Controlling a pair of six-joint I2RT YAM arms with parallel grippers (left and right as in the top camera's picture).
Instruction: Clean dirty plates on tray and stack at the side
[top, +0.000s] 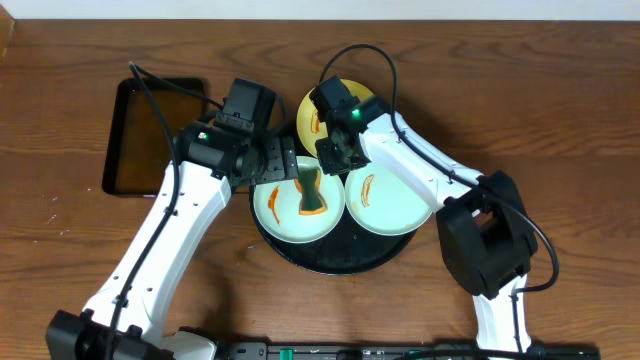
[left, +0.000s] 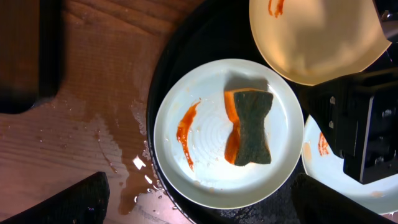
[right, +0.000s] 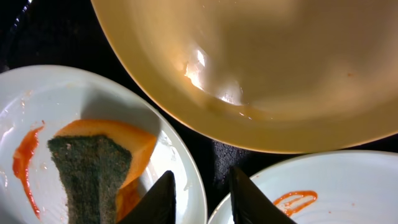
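**Clerk:** First entry, nearest the lens?

**Checker:** Left gripper (left: 199, 177), from its own wrist view. Its two dark fingers (left: 81, 199) sit at the bottom corners, spread wide, with nothing held. It hangs over the near blue-white plate (left: 205, 155).

**Clerk:** What is on that plate?

**Checker:** One sponge (left: 252, 127), green scouring face up and orange beneath, lying flat right of centre. One orange-red sauce smear (left: 185, 134) lies left of it, with orange foam showing along the sponge's left edge.

**Clerk:** Second gripper?

**Checker:** Right gripper (right: 201, 173). Its fingers (right: 158, 202) are parted by a narrow gap with nothing pinched, and black tray shows between them. It stands low where the three plates come close together.

**Clerk:** Where are the plates?

**Checker:** All three are on the large round tray (top: 330, 262). The yellow plate (top: 308, 110) is at the far side, with sauce marked near its left rim and the right arm partly covering it. The second blue-white plate (top: 400, 210) is at the right, bearing one curved smear. The sponge plate is at the left.

**Clerk:** Other items?

**Checker:** A small rectangular black tray (top: 150, 140) on the wooden table (top: 560, 110), left of the round tray. A wet patch (left: 124, 155) on the wood lies just beside the round tray's rim.
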